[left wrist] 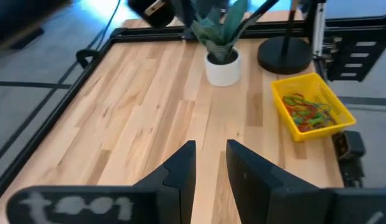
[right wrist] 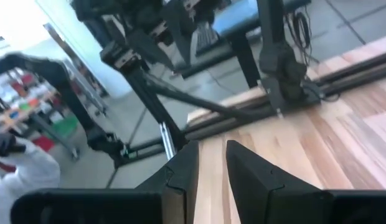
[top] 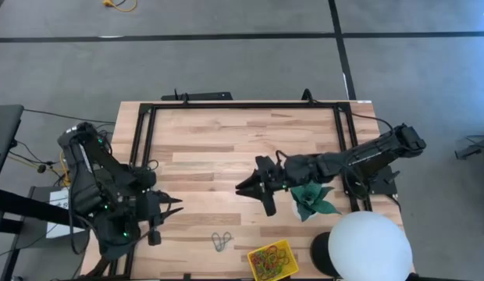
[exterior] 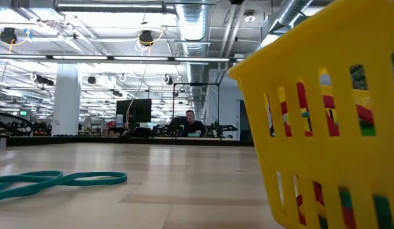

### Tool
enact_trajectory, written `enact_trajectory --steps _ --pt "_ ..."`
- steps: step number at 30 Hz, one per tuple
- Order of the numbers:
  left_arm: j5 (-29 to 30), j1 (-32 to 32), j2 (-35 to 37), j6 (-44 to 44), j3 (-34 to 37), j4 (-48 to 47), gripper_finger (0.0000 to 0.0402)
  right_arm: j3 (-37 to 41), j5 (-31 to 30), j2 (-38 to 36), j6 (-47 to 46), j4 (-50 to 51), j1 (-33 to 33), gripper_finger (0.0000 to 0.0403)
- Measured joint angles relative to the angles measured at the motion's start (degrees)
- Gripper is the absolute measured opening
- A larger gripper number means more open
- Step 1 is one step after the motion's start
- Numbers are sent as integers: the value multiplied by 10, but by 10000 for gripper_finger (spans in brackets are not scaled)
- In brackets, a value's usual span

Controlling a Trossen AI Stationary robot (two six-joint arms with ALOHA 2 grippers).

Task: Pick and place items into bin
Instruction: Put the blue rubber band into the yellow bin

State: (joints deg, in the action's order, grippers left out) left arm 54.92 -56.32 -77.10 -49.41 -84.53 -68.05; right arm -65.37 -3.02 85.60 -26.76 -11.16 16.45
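Observation:
The yellow bin (top: 269,260) sits near the table's near edge and holds several red, green and yellow loops; it also shows in the left wrist view (left wrist: 311,106) and fills the right of the low view (exterior: 330,127). One teal loop (top: 221,240) lies flat on the wood left of the bin, also seen in the low view (exterior: 57,180). My left gripper (top: 170,207) hovers over the table's left side, left of and a little beyond that loop, its fingers a narrow gap apart (left wrist: 210,168), holding nothing. My right gripper (top: 254,191) is above the table's middle, beyond the bin, narrowly open (right wrist: 211,168) and empty.
A green spiky plant in a white pot (top: 310,199) stands just right of my right gripper. The big white sphere (top: 369,246) on a black base fills the near right corner beside the bin. A black frame (top: 242,105) runs along the table's far and side edges.

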Motion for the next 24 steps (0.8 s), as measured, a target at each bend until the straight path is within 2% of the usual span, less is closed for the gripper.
enact_trajectory --steps 4,6,11,15,18,22,24 --pt "20 -8 -8 -12 3 -7 80 -72 -5 20 2 114 1 76" --pt "21 -10 -8 -12 3 -7 80 -114 -16 45 6 207 6 76" --pt "31 -11 -8 -35 3 -45 80 -238 1 163 35 354 23 76" --pt "18 -22 -8 -135 4 -145 80 -311 84 264 80 405 40 76" --pt "-3 -32 -9 -202 28 -191 80 -362 134 318 107 397 53 76" --pt "-43 -61 -9 -274 77 -208 80 -428 131 381 144 436 66 76" --pt "-47 -77 -9 -309 106 -204 80 -457 108 410 163 441 71 76"
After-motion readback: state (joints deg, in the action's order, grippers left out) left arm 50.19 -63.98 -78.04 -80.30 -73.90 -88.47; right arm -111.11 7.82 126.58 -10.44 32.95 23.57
